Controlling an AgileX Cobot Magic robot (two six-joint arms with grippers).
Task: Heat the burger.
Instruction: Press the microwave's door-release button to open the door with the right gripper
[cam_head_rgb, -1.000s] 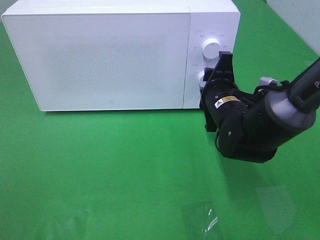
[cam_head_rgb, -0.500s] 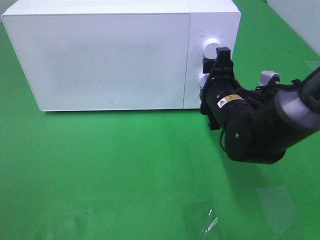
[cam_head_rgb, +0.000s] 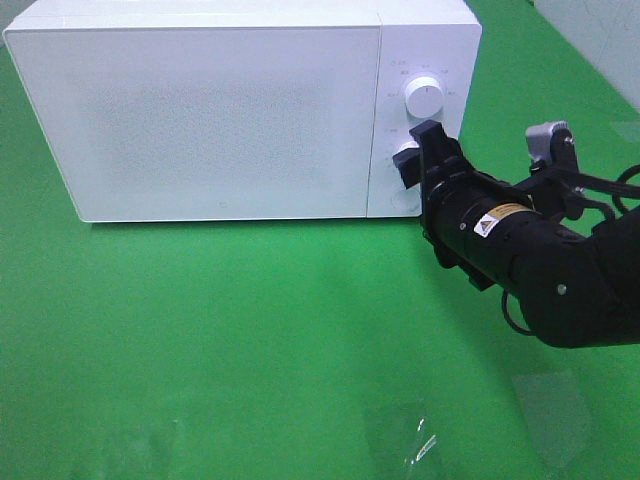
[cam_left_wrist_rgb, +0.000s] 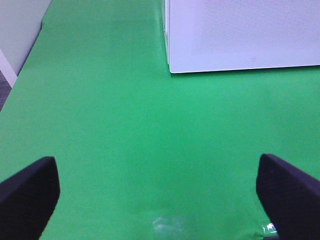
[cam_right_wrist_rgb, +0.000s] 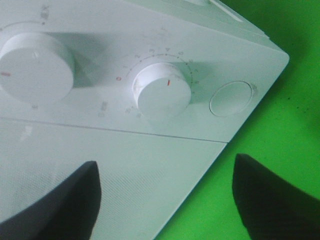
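R gripper (cam_head_rgb: 418, 152) has backed off the lower knob (cam_right_wrist_rgb: 165, 91). 1 s ago it sat tight against the knob w/ jaws narrower, now they're spread wide and the knob is clear of both fingers. R arm (cam_head_rgb: 560, 270) swung out to the right and lower in ext view, and the wrist rolled, so the yellow label (cam_head_rgb: 491, 222) moved right. Upper knob (cam_head_rgb: 424, 97), partly covered by a finger 0.5 s ago, is fully visible again.

Right gripper (cam_head_rgb: 416, 152): jaws spread, empty, tips just in front of the microwave (cam_head_rgb: 200, 110) dial panel, arm angled in from its right. Left gripper (cam_left_wrist_rgb: 159, 197): jaws fully apart, empty, facing the microwave's front corner.
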